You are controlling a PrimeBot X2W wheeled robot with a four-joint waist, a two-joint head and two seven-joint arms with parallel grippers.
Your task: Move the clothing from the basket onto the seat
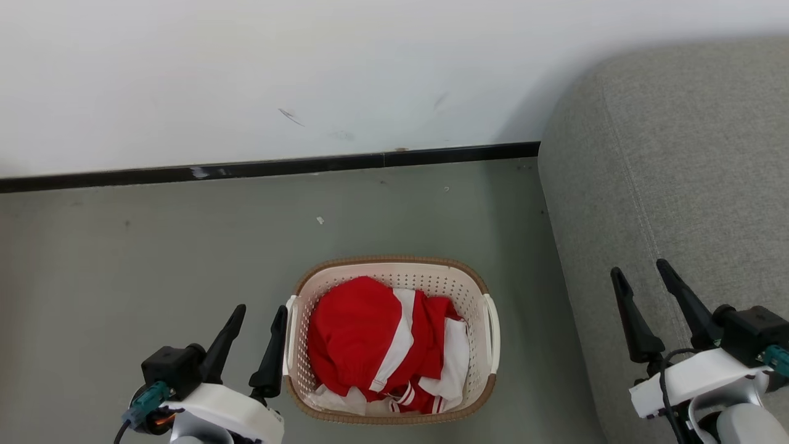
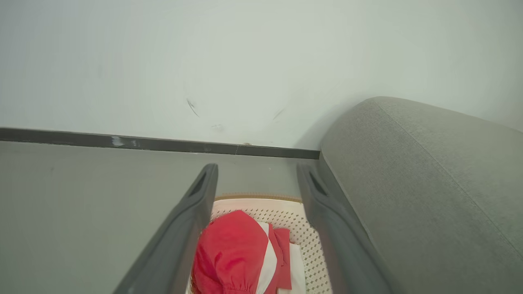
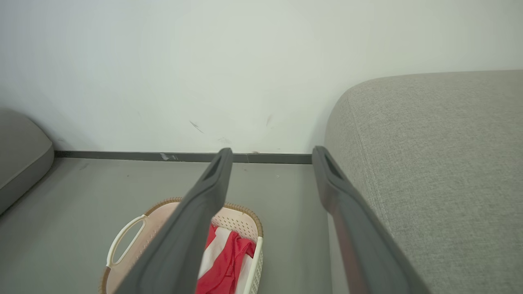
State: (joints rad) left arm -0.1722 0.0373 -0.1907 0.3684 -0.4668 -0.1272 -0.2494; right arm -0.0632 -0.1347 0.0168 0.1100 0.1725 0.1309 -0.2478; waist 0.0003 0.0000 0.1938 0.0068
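1. Your left gripper (image 1: 261, 308) sits at the lower left of the head view. Its two dark fingers are spread apart and there is nothing between them.
2. The inner finger of that gripper appears just beside the white left handle (image 1: 290, 336) of the basket (image 1: 394, 260). The pictures do not settle whether the two touch.
3. In the left wrist view, the same fingers frame the basket's far rim and the top of the clothing, with a wide gap between them.
4. Your right gripper (image 1: 640, 269) sits at the lower right of the head view, in front of the seat (image 1: 678, 185). Its fingers are also parted and grip nothing.
5. The clothing (image 1: 357, 333) lies heaped inside the basket. It is bright red fabric with white panels, and thin red-and-white striped trim shows at the near edge.
6. The basket is cream-white perforated plastic with a brown woven-look rim. It stands on the grey floor (image 1: 154, 259), between your two grippers and just left of the seat.
7. The seat is grey woven upholstery with a stitched seam, and it fills the right side of the view.
8. The clothing covers the inside of the basket, so any label there is hidden from you.
9. A white wall (image 1: 308, 61) with a dark baseboard (image 1: 277, 165) runs behind the basket. The wall bears a few faint scuffs.
10. In the right wrist view, a second grey cushion (image 3: 20, 155) shows at the far left edge.
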